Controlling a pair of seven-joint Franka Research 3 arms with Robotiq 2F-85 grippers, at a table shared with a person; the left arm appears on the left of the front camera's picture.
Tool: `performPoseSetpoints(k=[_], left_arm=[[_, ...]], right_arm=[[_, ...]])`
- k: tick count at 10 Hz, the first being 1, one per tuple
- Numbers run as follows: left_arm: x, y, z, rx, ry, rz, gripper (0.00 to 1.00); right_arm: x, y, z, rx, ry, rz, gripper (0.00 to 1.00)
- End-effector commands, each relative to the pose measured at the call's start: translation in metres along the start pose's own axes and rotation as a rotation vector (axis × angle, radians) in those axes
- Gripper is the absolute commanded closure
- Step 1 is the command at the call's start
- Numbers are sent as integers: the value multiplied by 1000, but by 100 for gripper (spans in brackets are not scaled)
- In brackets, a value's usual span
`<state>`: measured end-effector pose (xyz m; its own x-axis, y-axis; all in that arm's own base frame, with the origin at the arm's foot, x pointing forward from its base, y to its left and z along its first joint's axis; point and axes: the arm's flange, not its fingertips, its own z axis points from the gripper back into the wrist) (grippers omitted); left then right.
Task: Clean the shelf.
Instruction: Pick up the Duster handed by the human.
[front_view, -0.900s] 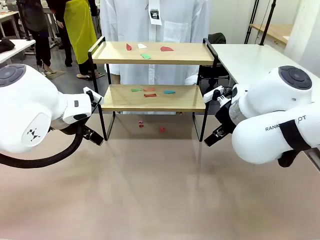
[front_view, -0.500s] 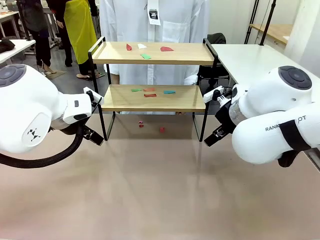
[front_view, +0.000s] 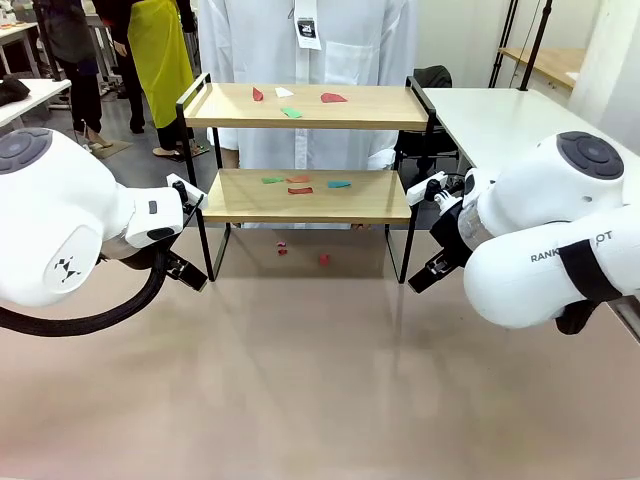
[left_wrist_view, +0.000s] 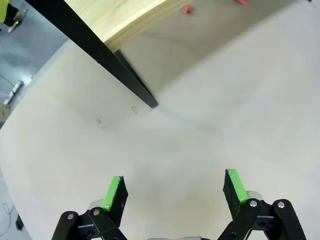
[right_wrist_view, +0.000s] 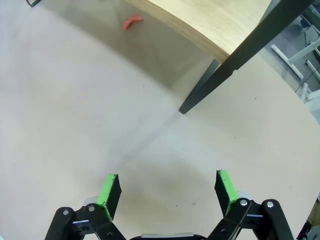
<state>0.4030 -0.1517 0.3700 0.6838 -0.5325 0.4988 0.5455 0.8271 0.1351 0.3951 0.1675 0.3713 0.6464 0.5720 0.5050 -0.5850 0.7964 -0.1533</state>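
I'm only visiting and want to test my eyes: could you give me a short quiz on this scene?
1. True or false: the left gripper and the right gripper are both open and empty.
2. How many scraps lie on the top board of the shelf? A two, B four, C seven.
3. What colour are the bits on the table under the shelf?
Key: 1 true; 2 B; 3 red.
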Motion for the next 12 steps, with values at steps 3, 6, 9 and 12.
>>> performPoseSetpoints(k=[3,6,9,12], left_arm=[[18,36,61,-69,-68,35,0],[15,97,105,-255,-103,-39,0],[-13,170,122,-521,-264,-150,0],[-30,200,103,-546,-313,-182,0]], right_arm=[[44,-30,65,-12,-124,-20,0],[25,-88,134,58,-247,-61,0],[-32,-168,162,122,-359,35,0],[-77,-216,149,180,-494,76,0]])
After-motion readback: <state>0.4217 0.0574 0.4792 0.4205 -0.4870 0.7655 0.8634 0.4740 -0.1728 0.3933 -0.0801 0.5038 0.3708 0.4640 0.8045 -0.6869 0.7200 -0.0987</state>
